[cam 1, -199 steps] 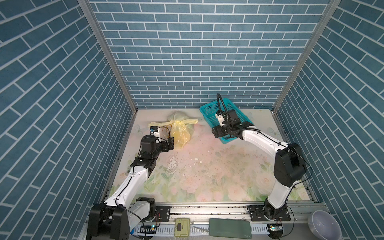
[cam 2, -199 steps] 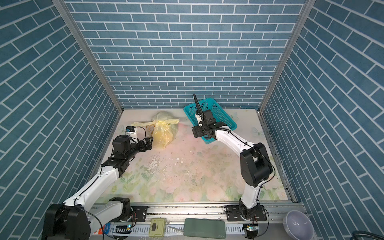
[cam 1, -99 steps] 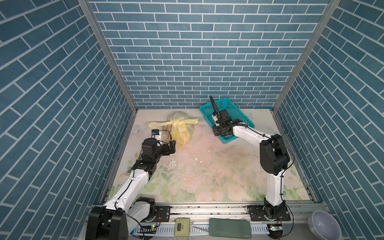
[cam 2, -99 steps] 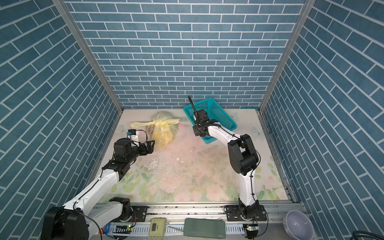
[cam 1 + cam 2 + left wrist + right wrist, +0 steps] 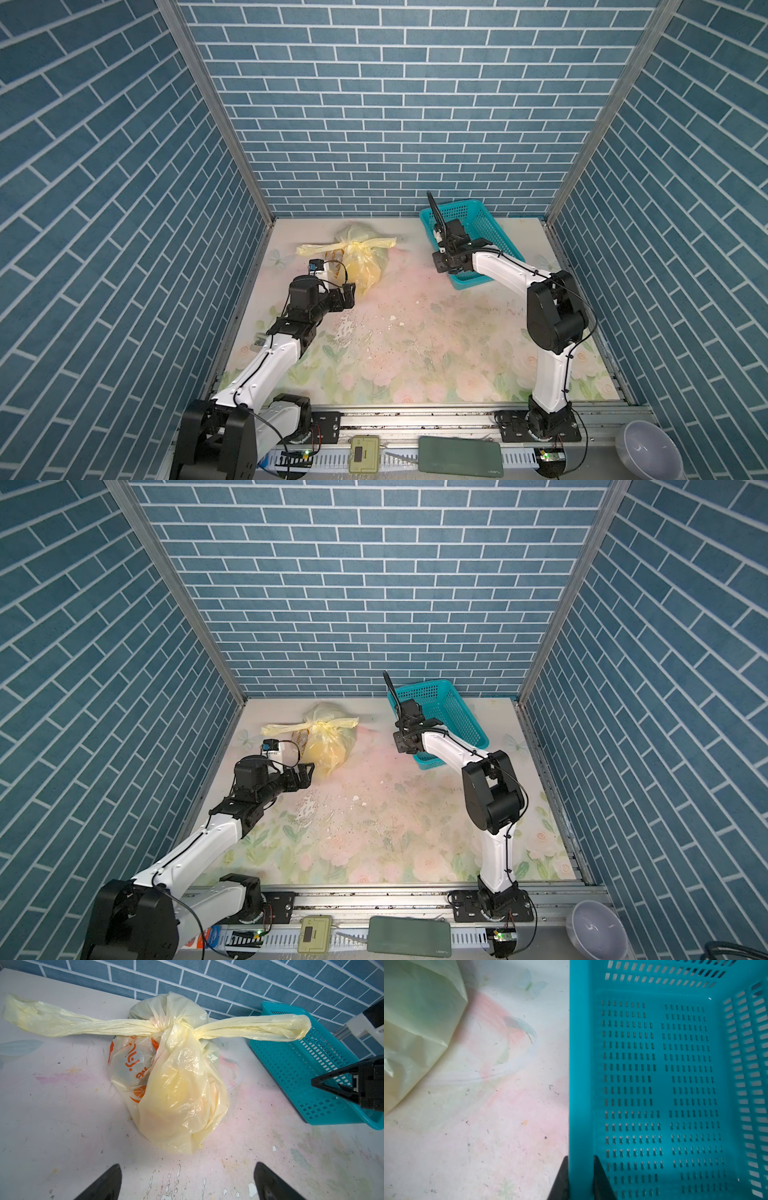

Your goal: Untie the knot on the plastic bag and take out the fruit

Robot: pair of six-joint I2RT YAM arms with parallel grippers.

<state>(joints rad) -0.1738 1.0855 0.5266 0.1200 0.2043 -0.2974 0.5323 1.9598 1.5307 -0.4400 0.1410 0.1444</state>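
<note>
Backdrop: blue brick walls stood round a flowered table (image 5: 415, 345).
Left gripper (image 5: 187, 1185): fingers were spread wide and held nothing.
Plastic bag (image 5: 178, 1093): lay just ahead of those fingers, apart from them.
Knot (image 5: 173, 1027): was tied, on the bag's far side from the gripper (ends stuck out sideways).
Fruit: sat inside the bag as dim shapes only.
Teal basket (image 5: 580, 1064): its wall stood between the right fingers.
Right gripper (image 5: 581, 1180): was pinched narrow on that wall.
Risk: a careless tug might tip the basket, and pulling a handle end could tighten the knot or tear the film.
Count: one bag, one knot, two ends, one basket, two grippers; the fruit could not be counted.
</note>
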